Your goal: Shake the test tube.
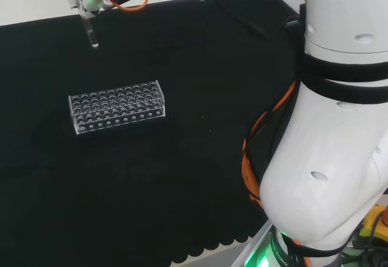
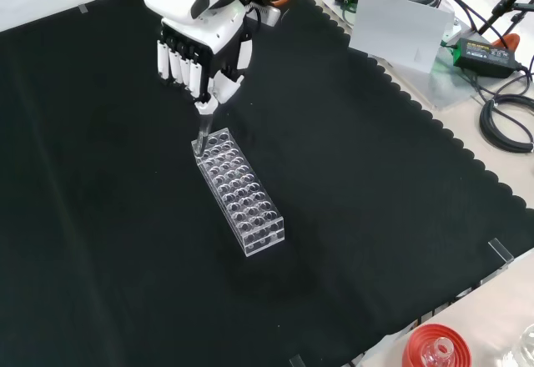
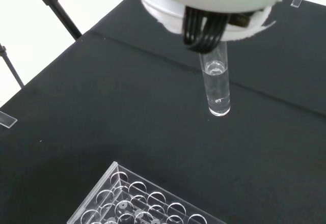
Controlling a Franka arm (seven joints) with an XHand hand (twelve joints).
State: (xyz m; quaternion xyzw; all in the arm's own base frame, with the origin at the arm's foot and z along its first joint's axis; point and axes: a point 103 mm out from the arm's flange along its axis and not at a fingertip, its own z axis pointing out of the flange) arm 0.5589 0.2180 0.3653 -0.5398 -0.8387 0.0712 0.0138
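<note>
A clear glass test tube [image 3: 216, 87] with a little clear liquid hangs upright from the hand [image 2: 200, 54], whose fingers are curled round its top. In the head view the test tube [image 1: 91, 35] is at the upper left, well above the cloth and behind the rack's left part. In the front view the test tube [image 2: 203, 129] points down over the far end of the clear plastic tube rack [image 2: 240, 190]. The rack [image 1: 116, 105] lies on the black cloth with several empty holes; it also appears in the wrist view [image 3: 145, 203].
The arm's white links [image 1: 339, 133] stand at the head view's right. A red ribbed stand [image 2: 434, 349] sits off the cloth's near edge in the front view. A white board [image 2: 400, 29] and cables [image 2: 505, 121] lie beyond the cloth's right side.
</note>
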